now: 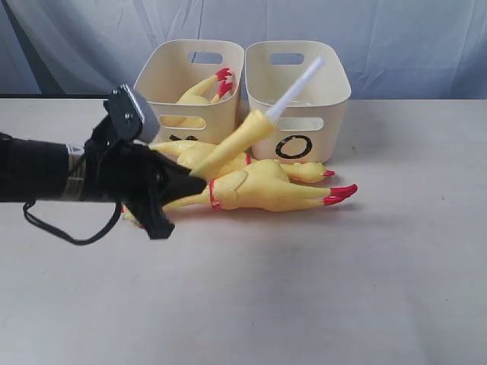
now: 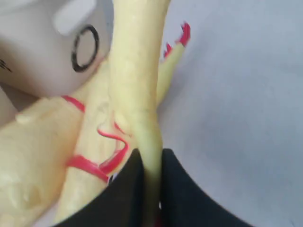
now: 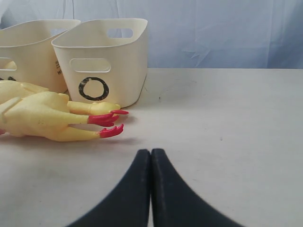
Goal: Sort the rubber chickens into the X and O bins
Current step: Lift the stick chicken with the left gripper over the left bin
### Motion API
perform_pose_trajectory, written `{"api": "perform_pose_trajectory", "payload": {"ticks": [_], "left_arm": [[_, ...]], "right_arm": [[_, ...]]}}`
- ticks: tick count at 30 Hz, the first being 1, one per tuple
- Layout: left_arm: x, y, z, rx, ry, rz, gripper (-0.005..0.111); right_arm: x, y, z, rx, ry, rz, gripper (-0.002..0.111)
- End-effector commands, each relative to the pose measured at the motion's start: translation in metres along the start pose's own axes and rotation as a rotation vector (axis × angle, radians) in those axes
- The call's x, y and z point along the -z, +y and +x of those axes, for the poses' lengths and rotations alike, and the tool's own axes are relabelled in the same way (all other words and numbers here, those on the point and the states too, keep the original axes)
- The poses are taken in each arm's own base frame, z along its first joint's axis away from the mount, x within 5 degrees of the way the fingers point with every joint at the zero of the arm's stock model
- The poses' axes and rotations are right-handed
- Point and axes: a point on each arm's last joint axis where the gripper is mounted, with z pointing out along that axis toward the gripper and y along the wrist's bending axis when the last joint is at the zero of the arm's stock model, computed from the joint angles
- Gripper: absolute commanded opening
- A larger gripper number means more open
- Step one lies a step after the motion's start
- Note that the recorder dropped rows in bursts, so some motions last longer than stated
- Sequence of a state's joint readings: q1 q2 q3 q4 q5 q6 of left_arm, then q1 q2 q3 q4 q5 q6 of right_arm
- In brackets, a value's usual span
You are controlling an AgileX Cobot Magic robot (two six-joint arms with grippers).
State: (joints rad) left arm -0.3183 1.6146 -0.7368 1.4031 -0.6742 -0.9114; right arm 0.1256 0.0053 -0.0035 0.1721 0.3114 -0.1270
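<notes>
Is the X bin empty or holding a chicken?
Holding one: a rubber chicken, red feet raised, lies inside the X bin.

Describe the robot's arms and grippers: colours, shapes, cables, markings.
The left arm is a black tube with a pale tape band, a loose black cable looping beneath and a grey box camera at the wrist. The left gripper and right gripper have smooth black jaws tapering to narrow tips.

Left gripper point(image 1: 190, 185) jaws around tilted neck piece point(image 1: 240, 137), above chicken body point(image 1: 266, 190) before O bin point(image 1: 335, 91).
</notes>
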Motion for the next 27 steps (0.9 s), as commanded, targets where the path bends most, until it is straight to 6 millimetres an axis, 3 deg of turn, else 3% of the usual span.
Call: {"api": "perform_pose_trajectory", "payload": {"ticks": [1, 9, 14, 27], "left_arm": [[0.003, 0.015, -0.032, 0.037, -0.123, -0.079, 0.000], [0.010, 0.051, -0.075, 0.034, -0.208, -0.304, 0.000], [-0.001, 0.070, -0.090, -0.050, -0.233, -0.337, 0.000], [-0.050, 0.125, -0.085, -0.060, -0.146, -0.446, 0.000]], "right_arm": [[0.000, 0.000, 0.000, 0.005, -0.008, -0.004, -0.001], [0.000, 0.000, 0.000, 0.005, -0.008, -0.004, -0.001], [0.000, 0.000, 0.000, 0.005, -0.008, -0.004, -0.001], [0.000, 0.000, 0.000, 0.005, -0.008, -0.004, -0.001]]}}
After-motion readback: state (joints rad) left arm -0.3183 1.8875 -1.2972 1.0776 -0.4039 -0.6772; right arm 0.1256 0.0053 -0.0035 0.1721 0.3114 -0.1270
